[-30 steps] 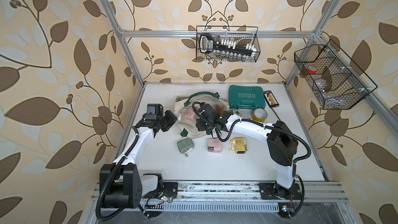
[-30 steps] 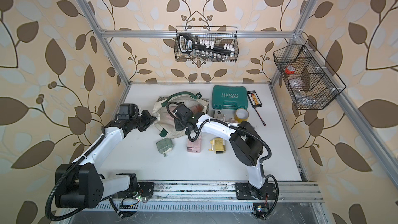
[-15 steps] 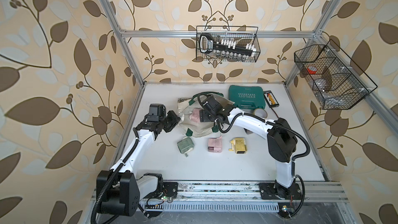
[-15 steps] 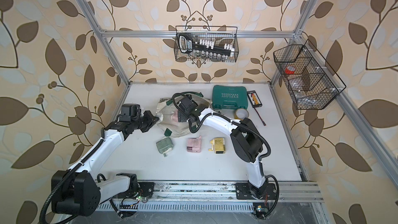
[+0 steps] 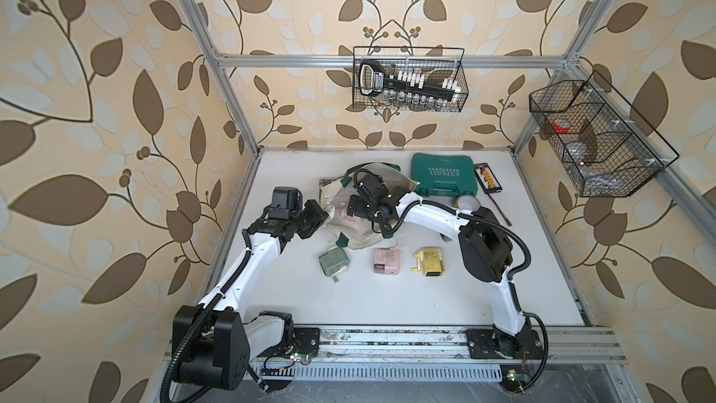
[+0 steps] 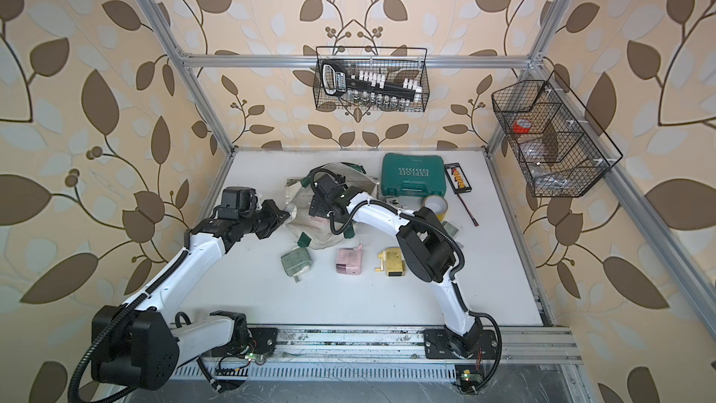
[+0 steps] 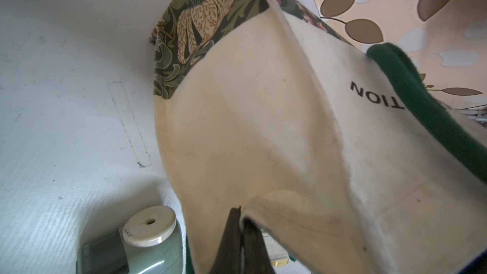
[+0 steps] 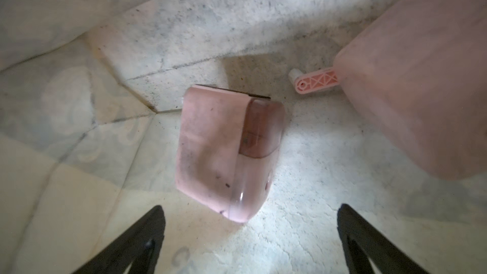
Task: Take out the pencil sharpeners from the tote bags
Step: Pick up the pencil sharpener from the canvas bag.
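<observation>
My right gripper [image 8: 250, 213] stands spread wide inside the tote bag [image 7: 250, 127], holding nothing. Its fingers [image 8: 142, 233] stop just short of a pink pencil sharpener [image 8: 226, 154] lying on the canvas. A second pink sharpener [image 8: 411, 88] sits near it, its crank handle [image 8: 316, 81] pointing toward the first. My left gripper [image 7: 240, 233] is pinched tight on the bag's cream rim. Outside, near the bag, a green sharpener [image 5: 333, 261], a third pink sharpener [image 5: 386, 261] and a yellow sharpener [image 5: 429, 261] rest in a row on the white table [image 5: 387, 304]. The teal tool case [image 5: 441, 178] lies farther back.

Bright even daylight, wide-angle edge distortion
</observation>
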You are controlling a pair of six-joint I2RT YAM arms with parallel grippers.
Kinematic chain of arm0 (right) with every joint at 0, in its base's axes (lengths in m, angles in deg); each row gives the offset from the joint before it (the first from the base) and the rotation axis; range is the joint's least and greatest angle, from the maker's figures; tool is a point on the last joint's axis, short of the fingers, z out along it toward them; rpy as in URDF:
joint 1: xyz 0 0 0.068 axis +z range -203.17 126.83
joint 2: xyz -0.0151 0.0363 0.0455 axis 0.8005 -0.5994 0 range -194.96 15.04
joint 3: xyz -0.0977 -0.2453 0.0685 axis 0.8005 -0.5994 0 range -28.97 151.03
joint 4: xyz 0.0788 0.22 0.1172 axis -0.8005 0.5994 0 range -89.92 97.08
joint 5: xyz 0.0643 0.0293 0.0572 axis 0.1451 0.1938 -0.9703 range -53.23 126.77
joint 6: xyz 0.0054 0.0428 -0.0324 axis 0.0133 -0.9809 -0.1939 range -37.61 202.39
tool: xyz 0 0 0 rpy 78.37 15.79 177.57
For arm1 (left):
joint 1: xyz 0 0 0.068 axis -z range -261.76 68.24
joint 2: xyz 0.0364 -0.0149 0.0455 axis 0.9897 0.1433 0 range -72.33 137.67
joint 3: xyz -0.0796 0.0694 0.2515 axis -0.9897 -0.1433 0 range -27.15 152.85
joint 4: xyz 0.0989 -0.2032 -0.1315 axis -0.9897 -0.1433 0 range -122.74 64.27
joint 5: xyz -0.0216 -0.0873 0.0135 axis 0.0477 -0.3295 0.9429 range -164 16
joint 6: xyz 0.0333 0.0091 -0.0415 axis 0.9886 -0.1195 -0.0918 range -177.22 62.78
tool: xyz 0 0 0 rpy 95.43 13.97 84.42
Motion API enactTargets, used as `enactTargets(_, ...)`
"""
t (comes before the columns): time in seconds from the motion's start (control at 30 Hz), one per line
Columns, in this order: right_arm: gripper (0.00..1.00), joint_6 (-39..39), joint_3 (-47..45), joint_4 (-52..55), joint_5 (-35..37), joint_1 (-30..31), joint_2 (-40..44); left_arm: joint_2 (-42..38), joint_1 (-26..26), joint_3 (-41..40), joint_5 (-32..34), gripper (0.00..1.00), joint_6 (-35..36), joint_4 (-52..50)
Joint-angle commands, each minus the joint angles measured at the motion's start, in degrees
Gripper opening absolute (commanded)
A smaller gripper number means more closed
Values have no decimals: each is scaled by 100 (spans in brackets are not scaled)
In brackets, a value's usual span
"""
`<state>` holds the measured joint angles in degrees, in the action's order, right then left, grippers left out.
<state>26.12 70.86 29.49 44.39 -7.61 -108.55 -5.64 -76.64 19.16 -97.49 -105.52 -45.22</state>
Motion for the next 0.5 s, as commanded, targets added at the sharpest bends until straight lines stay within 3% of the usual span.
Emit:
enactTargets(0.0,100,-524,180,161,169,-12,-253,-131,126,147,-10,0,-29,-69)
enactTargets(0.47,100,-569,1028,370,422,137,-938,-103,278,125,63,0,-224,-42)
